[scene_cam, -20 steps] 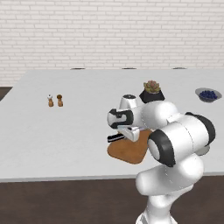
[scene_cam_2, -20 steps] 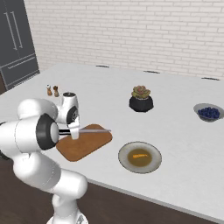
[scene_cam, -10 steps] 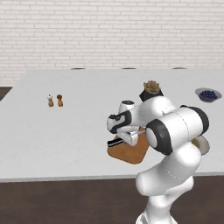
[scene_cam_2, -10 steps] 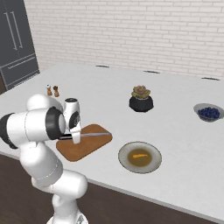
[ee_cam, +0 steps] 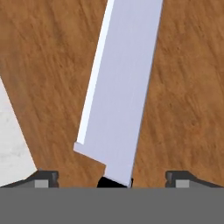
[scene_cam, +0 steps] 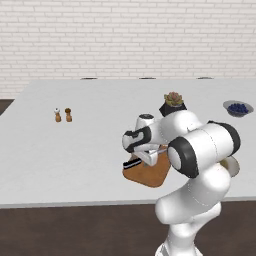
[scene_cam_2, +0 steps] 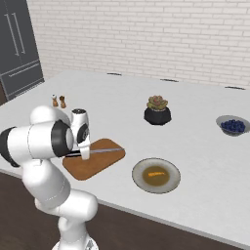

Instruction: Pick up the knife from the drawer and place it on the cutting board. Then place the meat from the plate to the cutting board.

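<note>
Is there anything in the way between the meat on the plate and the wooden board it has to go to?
Nothing visible blocks the way. The small orange piece of meat lies on the round grey plate, right beside the flat reddish-brown wooden cutting board. Only bare white counter separates them. The slim silver-bladed knife already lies on the board, under the open gripper.

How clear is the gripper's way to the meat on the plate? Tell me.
Probably clear. The gripper stands open over the knife on the cutting board; the meat lies uncovered on the plate beside it.
</note>
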Available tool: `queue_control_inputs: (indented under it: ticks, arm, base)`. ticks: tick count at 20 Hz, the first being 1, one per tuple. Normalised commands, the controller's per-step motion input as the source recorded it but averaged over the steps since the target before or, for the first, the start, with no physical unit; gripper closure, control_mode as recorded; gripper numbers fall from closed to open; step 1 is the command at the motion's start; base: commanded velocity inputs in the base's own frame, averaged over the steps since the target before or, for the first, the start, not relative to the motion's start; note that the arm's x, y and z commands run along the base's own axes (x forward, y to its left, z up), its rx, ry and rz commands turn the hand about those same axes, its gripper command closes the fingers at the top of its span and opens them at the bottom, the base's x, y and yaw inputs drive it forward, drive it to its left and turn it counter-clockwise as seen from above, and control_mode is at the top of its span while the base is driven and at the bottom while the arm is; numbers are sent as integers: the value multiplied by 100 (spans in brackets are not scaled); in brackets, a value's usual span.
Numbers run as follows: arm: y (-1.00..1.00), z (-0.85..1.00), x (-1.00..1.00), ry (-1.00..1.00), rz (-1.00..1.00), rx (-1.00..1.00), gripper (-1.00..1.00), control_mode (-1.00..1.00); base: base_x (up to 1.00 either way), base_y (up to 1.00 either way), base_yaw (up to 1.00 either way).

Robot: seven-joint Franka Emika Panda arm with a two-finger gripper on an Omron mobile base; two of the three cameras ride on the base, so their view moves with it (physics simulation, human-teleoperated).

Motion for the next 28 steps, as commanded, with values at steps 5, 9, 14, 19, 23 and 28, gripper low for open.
queue_control_inputs:
  ticks: [5, 9, 14, 19, 23, 28]
  arm:
    - [0, 59, -8, -1, 0, 0, -100, -100]
    - [-17, 73, -19, 0, 0, 0, -100, -100]
    - [-48, 59, -11, 0, 0, 0, -100, -100]
    - [-71, 17, -12, 0, 1, 0, -100, -100]
    - [-67, 0, -38, -2, 0, -2, -100, -100]
    - [-93, -16, -26, 0, 0, -2, -100, -100]
  base:
    - [0, 0, 0]
    - [0, 0, 0]
    - [0, 0, 0]
    - [0, 0, 0]
    - [0, 0, 0]
    - [0, 0, 0]
